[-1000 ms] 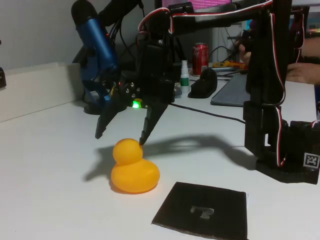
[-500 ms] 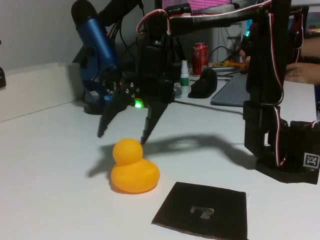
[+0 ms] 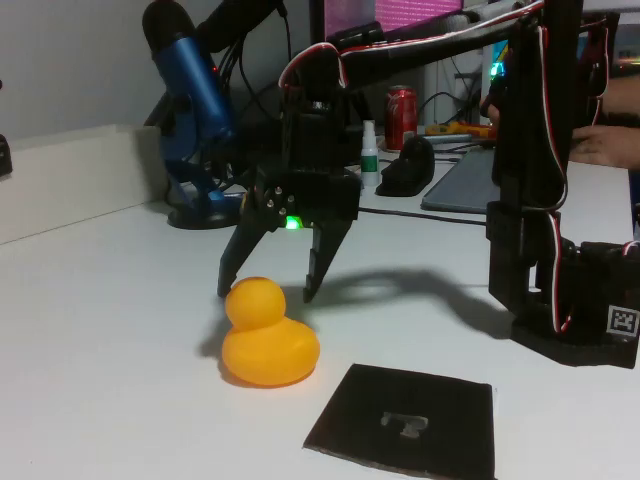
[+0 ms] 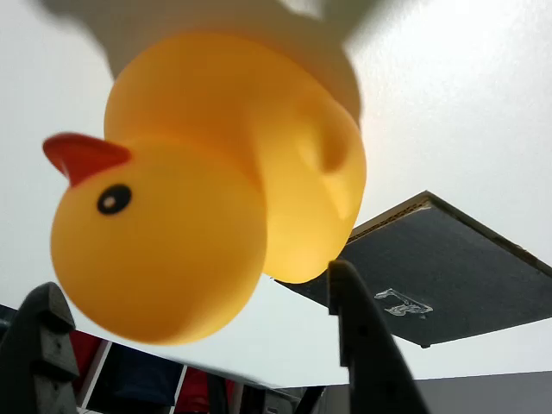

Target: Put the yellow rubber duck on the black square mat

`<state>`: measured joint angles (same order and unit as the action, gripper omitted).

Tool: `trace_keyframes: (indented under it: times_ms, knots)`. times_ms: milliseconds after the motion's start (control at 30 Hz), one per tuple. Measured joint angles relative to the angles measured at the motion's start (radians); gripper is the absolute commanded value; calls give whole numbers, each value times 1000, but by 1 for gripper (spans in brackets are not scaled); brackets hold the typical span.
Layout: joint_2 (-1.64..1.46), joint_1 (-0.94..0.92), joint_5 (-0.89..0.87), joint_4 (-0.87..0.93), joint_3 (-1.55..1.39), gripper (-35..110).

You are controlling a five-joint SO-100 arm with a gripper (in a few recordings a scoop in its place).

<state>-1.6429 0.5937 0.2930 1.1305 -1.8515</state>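
Observation:
The yellow rubber duck (image 3: 265, 335) sits upright on the white table, to the left of the black square mat (image 3: 405, 420). My black gripper (image 3: 266, 290) hangs open just behind the duck's head, one fingertip on each side of it, not touching. In the wrist view the duck (image 4: 207, 185) looms large and upside down, its orange beak pointing left, with the two dark fingertips (image 4: 362, 336) at the bottom edge astride its head. The mat (image 4: 431, 267) lies to the duck's right there, a pale grey mark at its centre.
My arm's black base (image 3: 565, 300) stands on the right of the table. Behind are a blue microphone (image 3: 190, 110), a red can (image 3: 401, 115), a small bottle (image 3: 370, 150) and a keyboard (image 3: 465, 185). A person's arm (image 3: 605, 140) rests at the far right.
My gripper has swung to the right and sunk a little, from left of and above the duck's head to straddling it. Duck and mat have not moved.

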Motion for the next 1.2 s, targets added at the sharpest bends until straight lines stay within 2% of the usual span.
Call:
trace_keyframes:
  times_ms: [433, 767, 1200]
  knots:
    - [0, 6, 0, 0, 0, 33]
    - [-8, 6, 0, -6, 0, 12]
    - [-8, 6, 0, -6, 0, 11]
